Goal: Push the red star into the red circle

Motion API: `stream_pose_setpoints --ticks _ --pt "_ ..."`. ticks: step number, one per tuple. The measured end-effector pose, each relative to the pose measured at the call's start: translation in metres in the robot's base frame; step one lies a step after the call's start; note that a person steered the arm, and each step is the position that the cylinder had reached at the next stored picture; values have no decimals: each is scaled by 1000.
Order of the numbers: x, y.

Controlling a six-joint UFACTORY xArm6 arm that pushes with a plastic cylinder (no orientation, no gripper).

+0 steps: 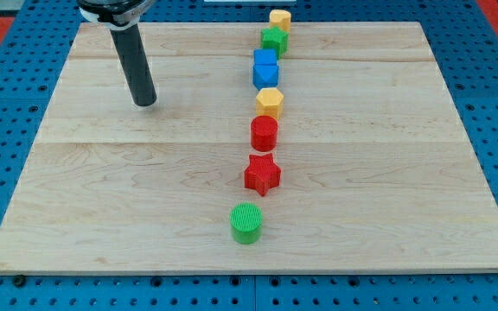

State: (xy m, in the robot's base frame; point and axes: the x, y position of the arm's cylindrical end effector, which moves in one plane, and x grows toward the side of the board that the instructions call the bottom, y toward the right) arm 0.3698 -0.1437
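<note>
The red star (263, 174) lies on the wooden board, a little below centre. The red circle (264, 133) stands just above it, with a small gap between them. My tip (146, 102) rests on the board at the upper left, far to the left of both red blocks and touching no block. The rod rises from it to the view's top.
A line of blocks runs down the board's middle: a yellow block (280, 19), a green block (274, 39), two blue blocks (265, 67), a yellow hexagon (270, 102) touching the red circle's top, and a green circle (246, 223) below the star. The board's edge (249, 274) meets blue pegboard.
</note>
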Motion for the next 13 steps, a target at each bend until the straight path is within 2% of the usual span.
stream_pose_setpoints --ticks 2,5,6,7,8,10,13 --pt "23 81" --pt "35 152" --pt "69 170" --pt "107 171" --pt "119 170" --pt "111 207" --pt "185 175"
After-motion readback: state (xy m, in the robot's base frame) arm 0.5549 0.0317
